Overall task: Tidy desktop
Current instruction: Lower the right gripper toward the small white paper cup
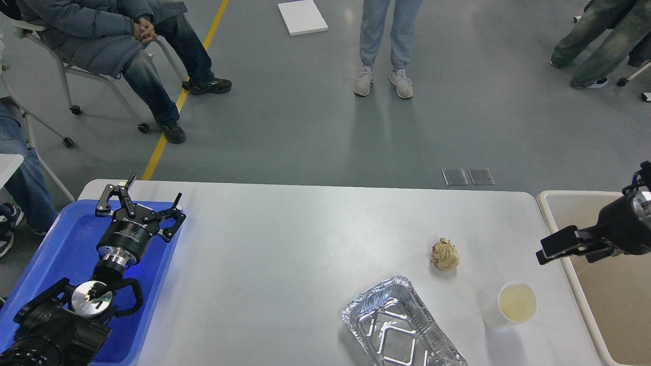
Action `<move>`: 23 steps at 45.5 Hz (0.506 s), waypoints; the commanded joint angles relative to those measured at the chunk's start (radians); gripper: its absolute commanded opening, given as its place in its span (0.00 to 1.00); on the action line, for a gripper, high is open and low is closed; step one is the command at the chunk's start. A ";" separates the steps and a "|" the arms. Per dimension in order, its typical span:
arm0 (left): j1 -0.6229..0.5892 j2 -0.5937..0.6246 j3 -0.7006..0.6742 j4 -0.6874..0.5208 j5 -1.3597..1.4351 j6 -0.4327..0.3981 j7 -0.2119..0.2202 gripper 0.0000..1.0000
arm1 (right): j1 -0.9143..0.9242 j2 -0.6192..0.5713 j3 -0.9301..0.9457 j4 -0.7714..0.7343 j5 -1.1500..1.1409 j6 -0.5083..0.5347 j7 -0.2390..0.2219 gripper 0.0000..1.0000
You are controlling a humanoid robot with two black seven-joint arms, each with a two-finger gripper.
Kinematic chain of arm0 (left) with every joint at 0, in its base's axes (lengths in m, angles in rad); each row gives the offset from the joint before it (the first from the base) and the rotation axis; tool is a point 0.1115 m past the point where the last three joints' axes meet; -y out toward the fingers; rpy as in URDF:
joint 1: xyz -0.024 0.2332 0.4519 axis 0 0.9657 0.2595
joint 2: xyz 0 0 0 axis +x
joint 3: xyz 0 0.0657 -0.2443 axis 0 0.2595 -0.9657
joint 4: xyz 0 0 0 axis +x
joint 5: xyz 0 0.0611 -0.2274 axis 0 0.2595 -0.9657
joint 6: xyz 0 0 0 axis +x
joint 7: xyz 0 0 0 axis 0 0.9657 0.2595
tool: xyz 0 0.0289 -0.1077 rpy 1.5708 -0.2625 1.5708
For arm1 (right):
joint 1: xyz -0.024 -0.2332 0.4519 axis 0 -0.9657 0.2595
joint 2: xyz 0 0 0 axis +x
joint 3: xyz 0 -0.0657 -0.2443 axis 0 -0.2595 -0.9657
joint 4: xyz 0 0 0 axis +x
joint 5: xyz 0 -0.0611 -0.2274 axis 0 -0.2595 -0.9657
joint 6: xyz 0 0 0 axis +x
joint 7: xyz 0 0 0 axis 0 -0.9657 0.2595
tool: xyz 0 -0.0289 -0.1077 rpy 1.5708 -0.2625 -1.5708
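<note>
Desktop (285, 244) beneath and between left claw (152, 195), right claw (552, 249).

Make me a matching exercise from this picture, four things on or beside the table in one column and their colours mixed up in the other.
Things:
1. tray
2. foil pan
3. crumpled paper ball
4. bin

Colours:
A. shiny silver
B. beige
C. blue
D. light brown

Pairs: 1-C, 2-A, 3-D, 4-B

Desktop (285, 244), foil tray (402, 325), crumpled paper (445, 254), cup (516, 303)
</note>
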 commanded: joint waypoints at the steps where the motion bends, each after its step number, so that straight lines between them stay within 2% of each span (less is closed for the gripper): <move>1: 0.000 0.000 -0.001 0.000 0.000 0.000 0.000 1.00 | -0.025 0.001 0.002 -0.004 -0.011 -0.013 0.000 1.00; 23: 0.000 0.000 0.001 0.000 0.000 0.000 0.000 1.00 | -0.410 0.047 0.211 -0.200 -0.017 -0.097 0.000 1.00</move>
